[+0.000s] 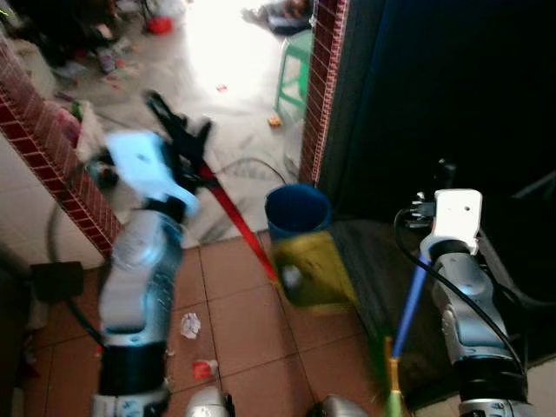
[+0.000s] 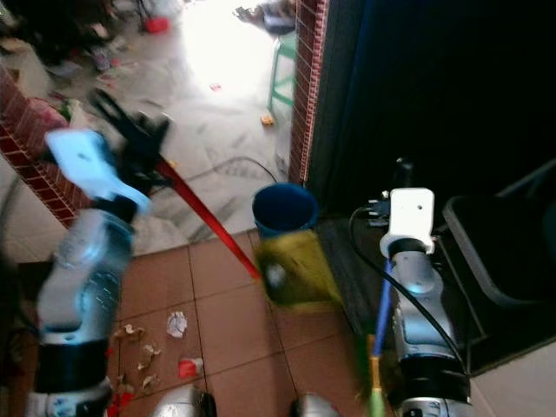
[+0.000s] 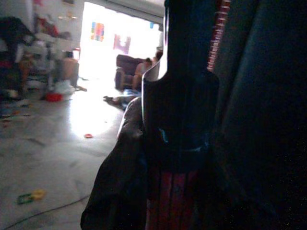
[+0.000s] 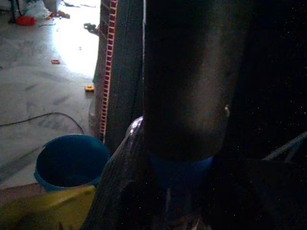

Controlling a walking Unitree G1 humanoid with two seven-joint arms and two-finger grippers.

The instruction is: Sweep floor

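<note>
My left gripper (image 1: 185, 139) is raised over the doorway and is shut on the long red handle (image 1: 234, 217) of a yellow dustpan (image 1: 317, 265). The pan hangs blurred just in front of a blue bucket (image 1: 297, 208). The left wrist view has the red handle (image 3: 172, 201) between the fingers. My right gripper (image 1: 445, 174) is shut on a blue broom handle (image 1: 413, 300), which slants down to a green and yellow broom end (image 1: 391, 387). Crumpled white paper (image 1: 190, 325), a red scrap (image 1: 202, 368) and small crumbs (image 2: 130, 347) lie on the brown tiles.
A brick pillar (image 1: 326, 87) stands behind the bucket, with a dark doorway and a dark mat (image 1: 382, 287) to its right. A brick wall (image 1: 52, 148) closes the left side. Beyond are a grey floor with a cable (image 1: 248, 163), a green stool (image 1: 295, 74) and scattered clutter.
</note>
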